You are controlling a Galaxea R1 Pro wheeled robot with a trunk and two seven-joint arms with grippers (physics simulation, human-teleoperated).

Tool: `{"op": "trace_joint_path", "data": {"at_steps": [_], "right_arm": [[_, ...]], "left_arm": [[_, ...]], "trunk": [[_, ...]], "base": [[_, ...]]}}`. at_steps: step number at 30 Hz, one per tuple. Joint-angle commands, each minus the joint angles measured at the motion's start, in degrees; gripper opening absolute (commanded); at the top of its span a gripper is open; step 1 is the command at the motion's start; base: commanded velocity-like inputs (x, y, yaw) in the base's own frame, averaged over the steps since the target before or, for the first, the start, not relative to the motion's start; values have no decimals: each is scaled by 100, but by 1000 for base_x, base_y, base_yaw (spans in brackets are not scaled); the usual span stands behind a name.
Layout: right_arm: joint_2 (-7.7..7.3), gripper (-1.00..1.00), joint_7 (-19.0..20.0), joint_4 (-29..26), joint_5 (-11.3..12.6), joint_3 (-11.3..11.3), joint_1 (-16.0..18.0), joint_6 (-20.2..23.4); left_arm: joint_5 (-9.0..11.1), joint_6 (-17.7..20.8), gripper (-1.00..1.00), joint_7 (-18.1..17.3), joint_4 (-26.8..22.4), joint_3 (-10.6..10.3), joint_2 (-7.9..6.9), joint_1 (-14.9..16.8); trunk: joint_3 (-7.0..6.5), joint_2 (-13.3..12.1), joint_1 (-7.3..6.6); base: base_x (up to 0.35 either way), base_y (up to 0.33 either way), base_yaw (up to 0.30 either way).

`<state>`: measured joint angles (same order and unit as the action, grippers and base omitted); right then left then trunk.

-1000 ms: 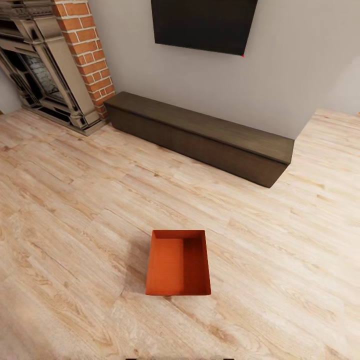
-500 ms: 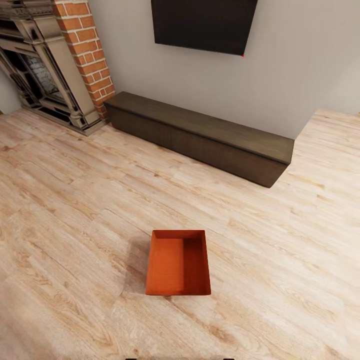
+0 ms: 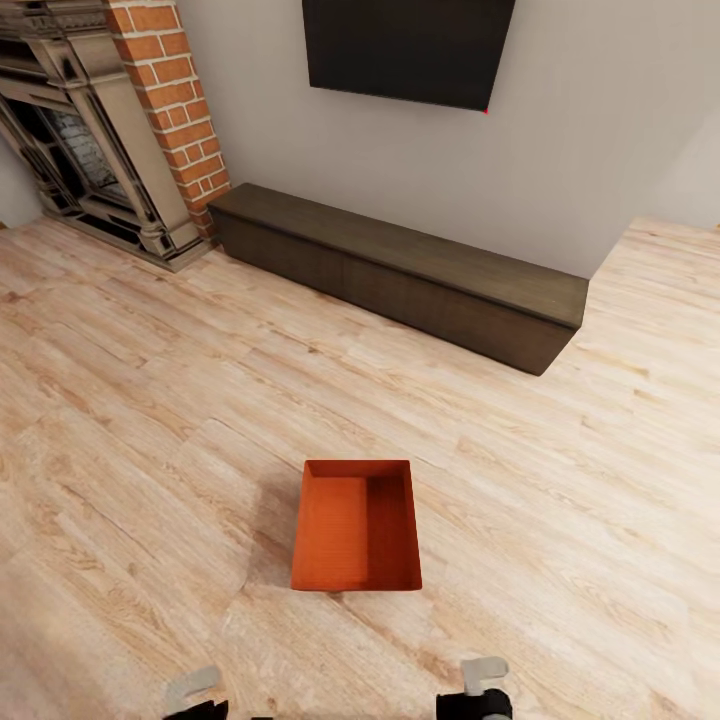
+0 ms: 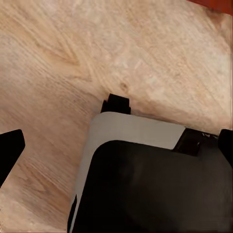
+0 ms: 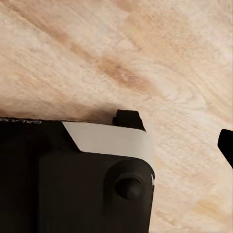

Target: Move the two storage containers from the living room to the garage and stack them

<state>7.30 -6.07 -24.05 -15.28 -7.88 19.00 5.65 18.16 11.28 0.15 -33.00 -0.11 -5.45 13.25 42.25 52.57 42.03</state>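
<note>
we see one orange box (image 3: 357, 525) on the wood floor (image 3: 150, 450), near us; both arms' jaws: wide open, holding nothing.

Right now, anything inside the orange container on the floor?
The storage container looks empty: bare orange bottom and inner walls show from the head view. It stands on the light wood plank floor. The inner face of its near wall is hidden by the rim.
</note>
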Motion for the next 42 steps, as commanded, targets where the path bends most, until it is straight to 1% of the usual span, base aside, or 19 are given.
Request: {"op": "trace_joint_path", "data": {"at_steps": [1, 2, 3, 4, 5, 6, 7, 8, 10, 11, 12, 13, 14, 17, 20, 27, 33, 40, 42], "right_arm": [[39, 100, -1, 5, -56, -33, 136, 58], [87, 100, 0, 73, -54, -35, 417, 95], [105, 100, 0, 126, -52, -35, 565, 109], [144, 100, 0, 354, -49, -38, 1038, 140], [160, 100, 0, 664, -42, -50, 1530, 151], [163, 100, 0, 870, -37, -58, 1848, 140], [151, 100, 0, 1092, -24, -70, 2283, 122], [141, 100, 0, 1147, 16, -74, 2424, 113], [134, 100, 0, 1195, 97, -78, 2553, 97], [155, 100, 0, 1277, 369, -84, 2652, -136], [162, 100, 0, 1307, 444, -81, 2665, -321], [169, 100, 0, 1368, 511, -69, 2673, -605], [171, 100, 0, 1430, 536, -64, 2675, -760], [153, 100, 0, 1639, 559, -39, 2681, -1016], [159, 100, 0, 1665, 562, -33, 2681, -1036], [151, 100, 0, 1683, 563, -35, 2682, -1028], [171, 100, 0, 1684, 565, -30, 2683, -1022], [176, 100, -4, 1684, 541, -30, 2681, -1063], [171, 100, -1, 1684, 537, -30, 2679, -1059]], "left_arm": [[48, 249, 100, 23, -142, 0, -9, 1], [43, 624, 100, 81, -329, 1, -16, 19], [39, 790, 100, 115, -394, -1, -18, 33], [30, 1154, 100, 210, -531, -5, -14, 160], [27, 1357, 100, 275, -563, -15, 11, 477], [31, 1443, 100, 300, -508, -28, 42, 777], [28, 1517, 100, 326, -263, -41, 133, 1334], [19, 1517, 100, 336, -46, -50, 234, 1636], [5, 1503, 100, 345, 273, -59, 390, 2014], [-202, 1161, 100, 351, 712, -70, 626, 2439], [-380, 939, 100, 352, 791, -73, 663, 2495], [-669, 576, 100, 353, 887, -72, 700, 2544], [-833, 330, 100, 353, 924, -72, 714, 2562], [-1141, -275, 100, 393, 923, -43, 748, 2591], [-1168, -337, 100, 551, 884, -36, 784, 2593], [-1141, -437, 100, 1284, 835, -33, 824, 2595], [-1132, -442, 100, 1329, 813, -23, 819, 2595], [-1128, -386, 100, 1279, 478, -21, 820, 2596], [-1134, -375, 100, 1273, 462, -43, 935, 2595]], "trunk": [[5, 3, 0], [5, 3, 0], [5, 3, 0], [5, 3, 0], [5, 3, 0], [5, 3, 0], [5, 3, 0], [5, 3, 0], [5, 3, 0], [5, 3, 0], [5, 3, 0], [5, 3, 0], [5, 3, 0], [5, 3, 0], [5, 3, 0], [5, 3, 0], [76, 164, 88], [202, 444, 242], [238, 525, 286]], "base": [[0, 0, 0], [0, 0, 0], [0, 0, 0], [0, 0, 0], [0, 0, 0], [0, 0, 0], [0, 0, 0], [0, 0, 0], [0, 0, 0], [0, 0, 0], [0, 0, 0], [0, 0, 0], [0, 0, 0], [0, 0, 0], [0, 0, 0], [0, 0, 0], [0, 0, 0], [0, 0, 0], [0, 0, 0]]}}
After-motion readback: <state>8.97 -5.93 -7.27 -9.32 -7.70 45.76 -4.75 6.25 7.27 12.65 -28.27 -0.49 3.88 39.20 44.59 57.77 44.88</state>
